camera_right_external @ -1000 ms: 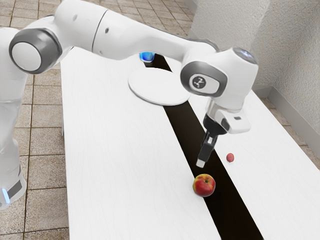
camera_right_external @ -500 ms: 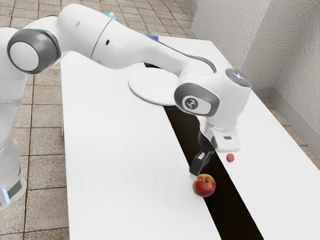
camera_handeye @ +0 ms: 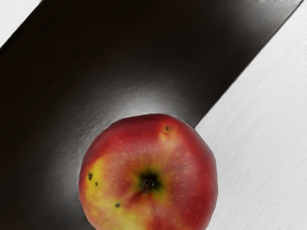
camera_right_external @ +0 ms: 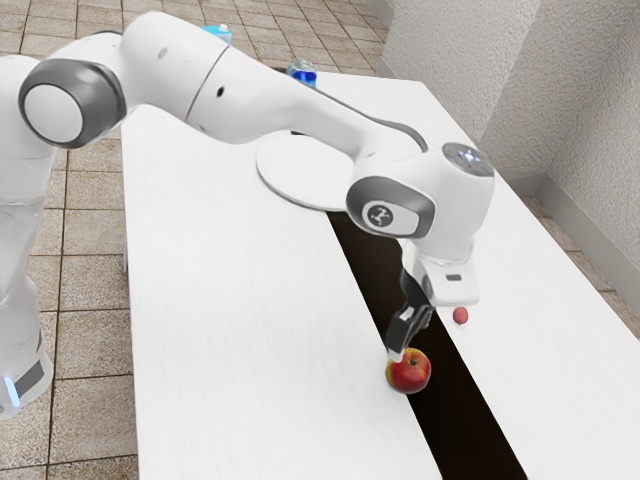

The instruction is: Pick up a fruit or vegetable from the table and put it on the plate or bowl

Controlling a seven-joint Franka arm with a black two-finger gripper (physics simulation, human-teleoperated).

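Exterior view: a white Franka arm reaches from the exterior view's left across a long white table (camera_right_external: 230, 300) split lengthwise by a black strip (camera_right_external: 455, 420). Its black gripper (camera_right_external: 398, 352) hangs just above a round red-and-yellow apple (camera_right_external: 408, 371), which sits at the strip's edge. Whether the claw is apart or together cannot be told from this side angle. A small red berry-like fruit (camera_right_external: 460, 315) lies nearby on the white surface. A flat white round plate (camera_right_external: 300, 175) sits well apart from the apple, farther up the table.

Wrist view: the apple (camera_handeye: 148, 175) lies directly under the hand, stem end up, with small dark specks on its skin.

Judging by this, nothing is lifted yet; the grasp, the carry and the placing on the plate remain.

No readable writing; a grey joint cap (camera_right_external: 388, 209) carries a small emblem, illegible.
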